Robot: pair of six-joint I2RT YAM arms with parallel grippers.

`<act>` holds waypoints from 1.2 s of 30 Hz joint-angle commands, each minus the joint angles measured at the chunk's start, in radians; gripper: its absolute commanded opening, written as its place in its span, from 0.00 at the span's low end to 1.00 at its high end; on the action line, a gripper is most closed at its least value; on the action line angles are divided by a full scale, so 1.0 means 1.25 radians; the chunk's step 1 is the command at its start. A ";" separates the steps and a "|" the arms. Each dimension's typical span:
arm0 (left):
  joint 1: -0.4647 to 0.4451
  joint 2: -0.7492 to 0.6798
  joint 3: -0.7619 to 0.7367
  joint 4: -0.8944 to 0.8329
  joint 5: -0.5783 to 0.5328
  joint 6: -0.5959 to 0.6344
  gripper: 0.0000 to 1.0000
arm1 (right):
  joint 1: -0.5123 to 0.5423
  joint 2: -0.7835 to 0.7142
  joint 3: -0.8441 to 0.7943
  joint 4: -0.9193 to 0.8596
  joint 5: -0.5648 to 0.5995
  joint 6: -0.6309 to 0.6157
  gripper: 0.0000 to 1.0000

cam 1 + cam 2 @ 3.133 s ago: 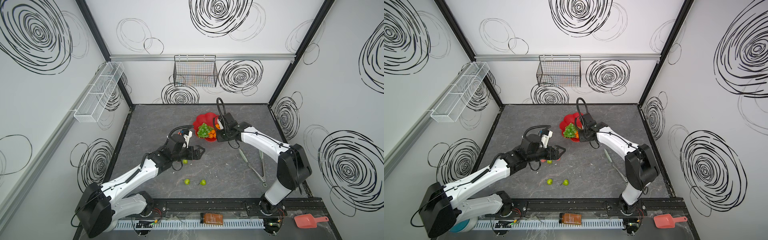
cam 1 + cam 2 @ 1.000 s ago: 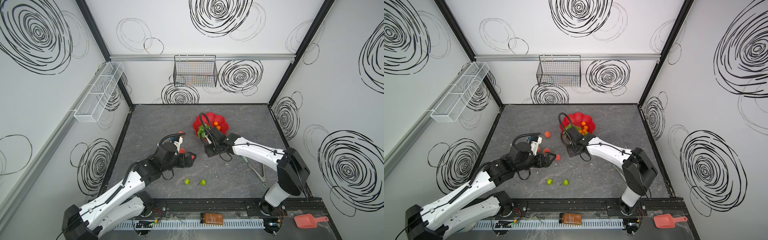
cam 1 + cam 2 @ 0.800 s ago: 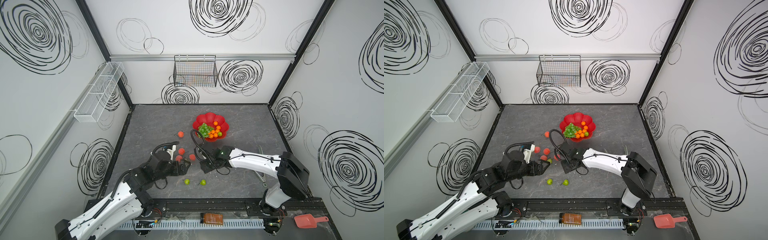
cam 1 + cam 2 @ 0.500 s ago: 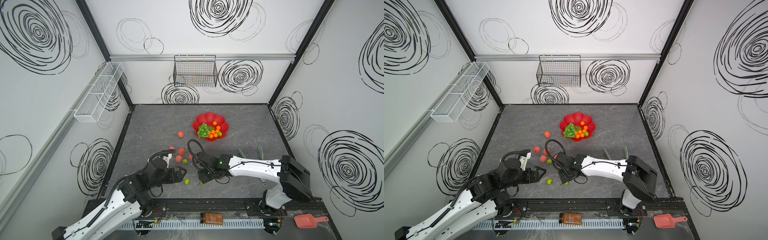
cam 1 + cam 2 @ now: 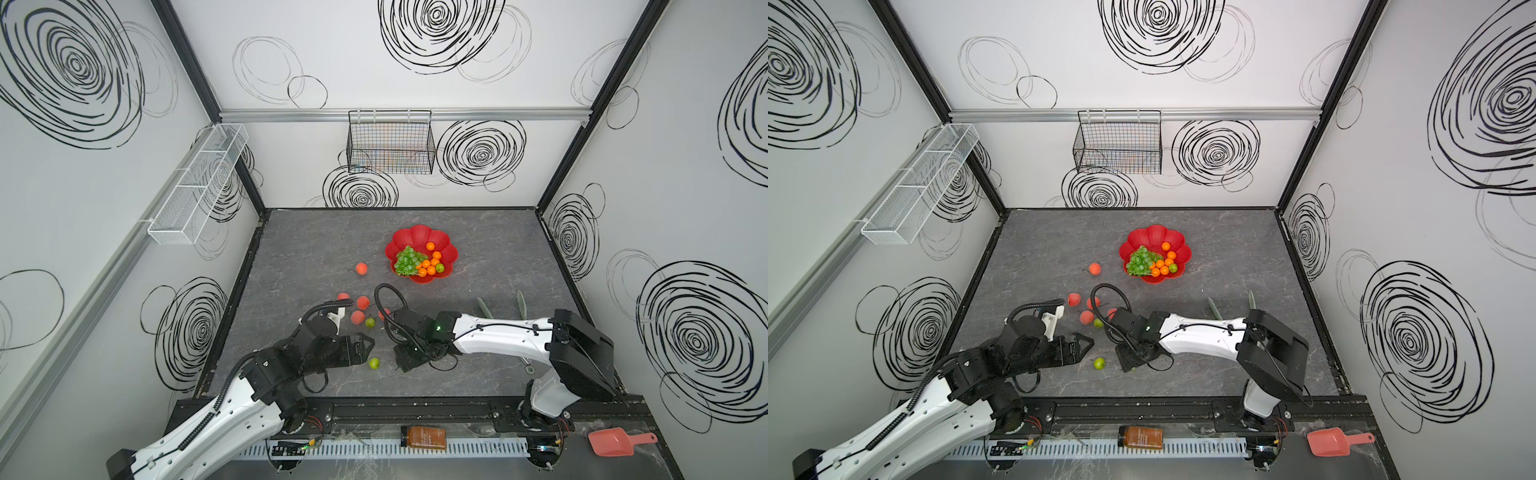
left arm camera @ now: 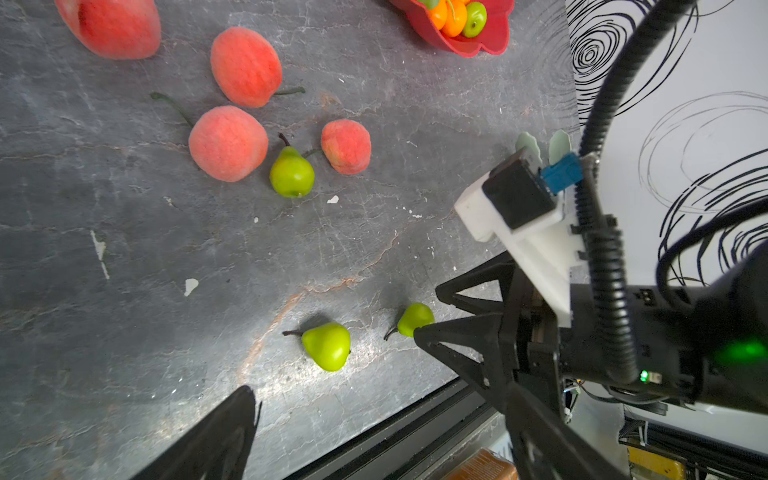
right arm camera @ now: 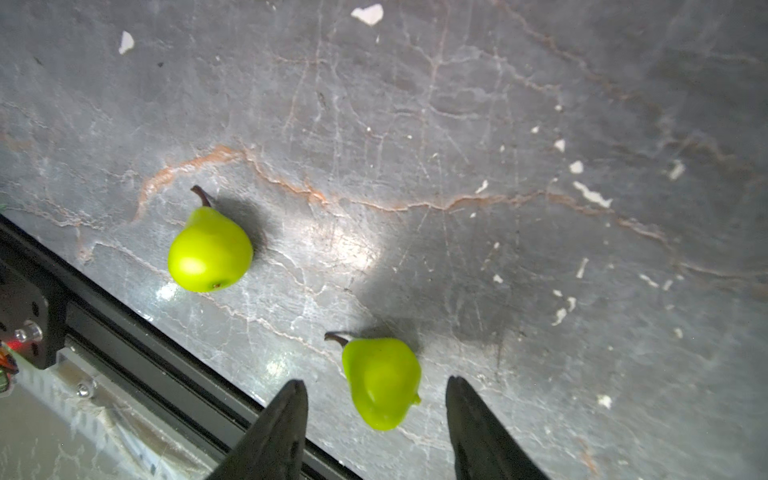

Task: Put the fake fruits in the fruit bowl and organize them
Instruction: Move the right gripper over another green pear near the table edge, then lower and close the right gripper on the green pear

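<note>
Red fruit bowl (image 5: 415, 237) sits far back in both top views. The right claw (image 5: 409, 362) is low near the front; the left claw (image 5: 366, 351), wide apart, is beside a loose pear (image 5: 374, 363). From the left wrist, a second pear (image 6: 415, 318) sits at the right claw's tips. From the right wrist, it lies slanted between the parted fingers (image 7: 282, 424), stem pointing away from the claw, touching neither. The right arm is nearer, so I think it should grab.
</note>
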 commanded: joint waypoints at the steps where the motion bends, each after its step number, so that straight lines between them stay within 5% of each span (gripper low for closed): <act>1: -0.004 0.012 -0.005 0.039 0.001 0.001 0.96 | 0.007 0.021 -0.001 0.007 0.004 0.009 0.56; 36: -0.004 0.040 -0.006 0.061 -0.001 0.009 0.96 | 0.008 0.071 -0.026 0.034 -0.029 -0.008 0.47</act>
